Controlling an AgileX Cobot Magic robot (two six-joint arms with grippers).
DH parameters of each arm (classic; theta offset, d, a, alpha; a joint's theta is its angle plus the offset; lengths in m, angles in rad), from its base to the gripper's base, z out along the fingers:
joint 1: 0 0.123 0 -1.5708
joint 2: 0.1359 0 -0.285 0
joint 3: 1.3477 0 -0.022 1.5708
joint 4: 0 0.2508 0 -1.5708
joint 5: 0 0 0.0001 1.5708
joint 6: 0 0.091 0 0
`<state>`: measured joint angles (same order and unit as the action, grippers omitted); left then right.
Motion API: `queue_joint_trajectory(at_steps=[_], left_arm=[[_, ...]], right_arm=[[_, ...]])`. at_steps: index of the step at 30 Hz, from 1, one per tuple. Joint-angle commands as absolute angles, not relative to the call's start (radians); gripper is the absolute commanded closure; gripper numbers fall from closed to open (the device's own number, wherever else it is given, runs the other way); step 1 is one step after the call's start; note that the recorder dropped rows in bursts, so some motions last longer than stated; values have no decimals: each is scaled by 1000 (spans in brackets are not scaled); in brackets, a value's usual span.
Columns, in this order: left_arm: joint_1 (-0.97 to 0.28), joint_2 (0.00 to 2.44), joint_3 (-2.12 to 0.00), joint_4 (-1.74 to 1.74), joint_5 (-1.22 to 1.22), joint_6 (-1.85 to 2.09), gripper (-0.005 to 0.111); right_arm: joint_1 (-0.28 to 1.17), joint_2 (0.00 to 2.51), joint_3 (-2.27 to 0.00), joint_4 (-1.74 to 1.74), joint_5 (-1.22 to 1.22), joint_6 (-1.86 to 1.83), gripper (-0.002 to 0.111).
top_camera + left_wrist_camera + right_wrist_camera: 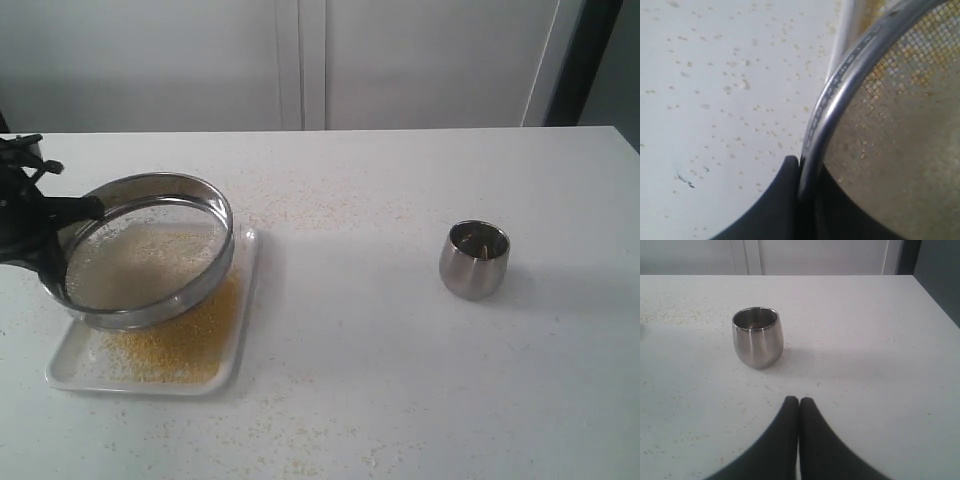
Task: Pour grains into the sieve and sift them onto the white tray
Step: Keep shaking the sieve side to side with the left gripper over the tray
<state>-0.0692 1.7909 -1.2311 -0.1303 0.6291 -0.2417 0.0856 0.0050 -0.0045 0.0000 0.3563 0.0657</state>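
Note:
The wide steel-rimmed sieve (pixel 150 250) hangs tilted over the white tray (pixel 70 375) at the left of the table. My left gripper (pixel 55 225) is shut on the sieve's left rim. In the left wrist view its black fingers pinch the shiny rim band (pixel 812 150) from both sides at the gripper (pixel 802 167). Pale grains (pixel 150 262) lie on the mesh, and fine yellow meal (pixel 175 345) covers the tray under the sieve. My right gripper (pixel 799 402) is shut and empty, low over the table, short of the steel cup (pixel 757 337).
The small steel cup (pixel 474 259) stands upright at the right of the table. Stray specks (pixel 300 210) are scattered on the tabletop around the tray and behind it. A dark edge (pixel 590 60) stands at the back right, beyond the table.

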Motion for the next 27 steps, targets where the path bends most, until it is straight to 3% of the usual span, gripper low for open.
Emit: queue_joint_trajectory(at_steps=[1,5,8,11,14,16,19,21,24,27], left_arm=[[-130,1751,-1245,-296,673,63,107],[-52,1763,-1272,0,661,-381,107],[-57,1773,-1293,-143,818,-193,107],[-121,1752,-1288,-172,781,-64,107],[-89,1756,-1288,77,705,-333,107],[-56,1770,-1298,9,780,-382,107],[-96,1773,-1298,-271,842,-87,107],[-135,1762,-1298,-272,761,23,107],[-100,1779,-1305,-9,697,-319,107],[-88,1795,-1316,-131,810,-256,107]], right_arm=[[79,0,0,0,342,67,108],[79,0,0,0,342,67,108],[79,0,0,0,342,67,108],[79,0,0,0,342,67,108],[79,0,0,0,342,67,108],[79,0,0,0,342,67,108],[79,0,0,0,342,67,108],[79,0,0,0,342,67,108],[79,0,0,0,342,67,108],[79,0,0,0,342,67,108]])
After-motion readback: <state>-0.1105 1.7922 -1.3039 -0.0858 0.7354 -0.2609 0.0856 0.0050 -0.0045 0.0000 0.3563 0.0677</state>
